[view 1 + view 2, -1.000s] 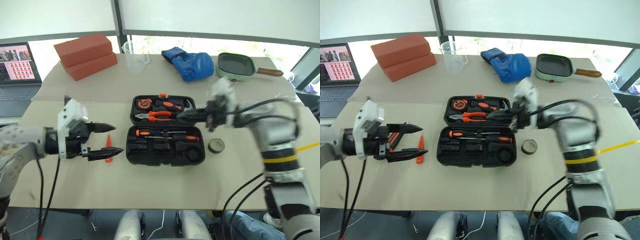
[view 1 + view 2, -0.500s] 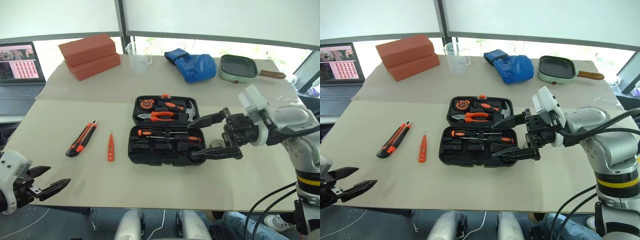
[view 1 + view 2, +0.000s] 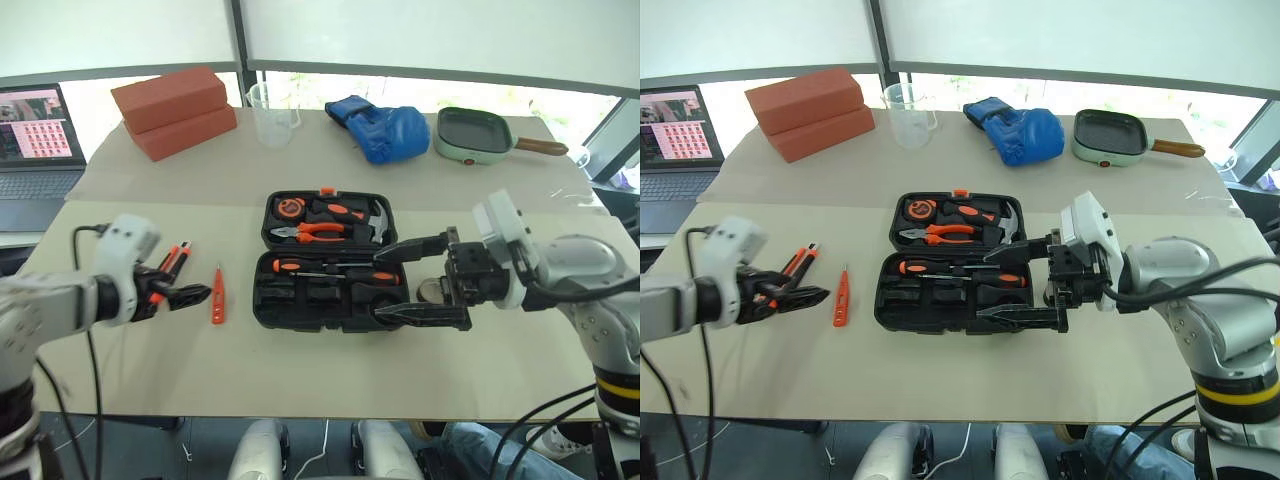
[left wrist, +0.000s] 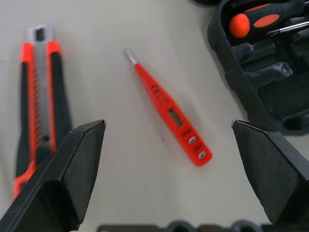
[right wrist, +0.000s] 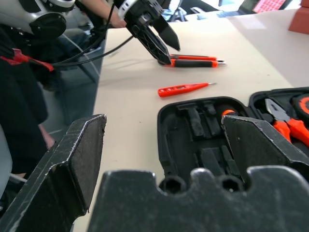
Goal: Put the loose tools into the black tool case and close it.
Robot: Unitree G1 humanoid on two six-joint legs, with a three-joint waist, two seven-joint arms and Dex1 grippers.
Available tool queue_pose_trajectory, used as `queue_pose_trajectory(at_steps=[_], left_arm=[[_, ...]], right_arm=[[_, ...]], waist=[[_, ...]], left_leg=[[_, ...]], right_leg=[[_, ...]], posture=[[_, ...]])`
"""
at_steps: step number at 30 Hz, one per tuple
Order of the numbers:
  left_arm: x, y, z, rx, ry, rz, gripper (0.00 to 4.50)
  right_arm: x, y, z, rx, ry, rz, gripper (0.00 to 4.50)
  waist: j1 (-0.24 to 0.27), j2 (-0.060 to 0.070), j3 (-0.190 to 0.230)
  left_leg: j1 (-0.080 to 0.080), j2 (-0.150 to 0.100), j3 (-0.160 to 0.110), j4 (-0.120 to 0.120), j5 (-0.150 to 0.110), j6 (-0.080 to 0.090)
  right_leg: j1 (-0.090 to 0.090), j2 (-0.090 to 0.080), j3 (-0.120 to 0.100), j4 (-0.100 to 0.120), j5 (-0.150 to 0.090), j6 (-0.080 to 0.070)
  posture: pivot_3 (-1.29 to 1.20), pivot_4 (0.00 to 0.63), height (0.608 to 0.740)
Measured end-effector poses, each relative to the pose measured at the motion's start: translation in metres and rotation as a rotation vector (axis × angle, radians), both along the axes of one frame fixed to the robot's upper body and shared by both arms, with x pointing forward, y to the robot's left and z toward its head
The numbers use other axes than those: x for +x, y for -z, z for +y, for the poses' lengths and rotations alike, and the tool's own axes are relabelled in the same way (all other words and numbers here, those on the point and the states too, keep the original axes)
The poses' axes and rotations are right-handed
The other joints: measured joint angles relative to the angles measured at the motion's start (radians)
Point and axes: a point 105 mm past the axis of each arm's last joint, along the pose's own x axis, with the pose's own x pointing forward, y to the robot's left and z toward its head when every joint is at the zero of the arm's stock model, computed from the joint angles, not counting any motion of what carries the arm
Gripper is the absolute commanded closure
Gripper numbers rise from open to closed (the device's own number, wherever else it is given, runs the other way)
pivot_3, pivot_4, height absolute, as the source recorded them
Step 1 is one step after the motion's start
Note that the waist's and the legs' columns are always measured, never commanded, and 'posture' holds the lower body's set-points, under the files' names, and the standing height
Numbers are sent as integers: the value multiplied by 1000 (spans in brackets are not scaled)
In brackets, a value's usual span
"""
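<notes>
Beige tabletop (image 3: pixel 300 370) carries the open moulded black tool case (image 3: pixel 331 262) holding two screwdrivers (image 3: pixel 335 270), the left gripper (image 3: pixel 185 290) and right gripper (image 3: pixel 418 280) both spread wide and empty, utility knife (image 4: pixel 39 101) and tester screwdriver (image 4: pixel 169 116) lying left.

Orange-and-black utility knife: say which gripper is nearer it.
Left. The left gripper hovers open right at the orange-and-black utility knife; the right gripper is open across the black moulded tool case.
</notes>
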Motion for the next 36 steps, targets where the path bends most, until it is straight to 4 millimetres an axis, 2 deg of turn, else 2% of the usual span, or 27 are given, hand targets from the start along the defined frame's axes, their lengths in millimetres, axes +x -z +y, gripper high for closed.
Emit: queue_pose_trajectory(at_steps=[5,10,16,19,23,24,36], left_arm=[[16,19,-4,-1,-32,135,0],[29,25,-10,12,-52,235,0],[39,25,-24,-3,-46,315,0],[38,27,-33,-3,-16,361,694],[37,32,-37,14,-12,400,2187],[37,33,-37,16,-12,410,2419],[30,35,-34,64,11,418,2419]], right_arm=[[-3,4,3,18,40,-16,36],[-9,15,5,42,90,4,36],[-13,15,6,65,127,-11,36],[-14,14,7,75,141,-21,0],[-16,9,8,90,142,-34,0],[-17,9,8,92,141,-34,0],[-21,7,7,74,124,-32,0]], waist=[[-2,-1,1],[3,-3,2],[5,-4,2],[5,-4,2],[6,-4,2],[7,-4,2],[3,-3,2]], left_leg=[[0,0,0,0,0,0],[-1,-1,0,1,0,0],[-1,-1,-1,1,0,0],[-1,-1,-1,1,0,0],[0,-2,-1,1,0,0],[0,-2,-1,1,0,0],[1,-3,-1,0,0,0]], right_leg=[[0,0,0,0,0,0],[0,-1,0,0,0,1],[0,-1,0,0,0,1],[0,-1,0,0,0,1],[1,-2,0,0,0,2],[1,-2,0,0,0,2],[1,-1,1,0,0,2]], posture=[[0,150,738],[0,150,738],[0,150,738],[0,150,738],[0,150,738],[0,150,738],[0,150,738]])
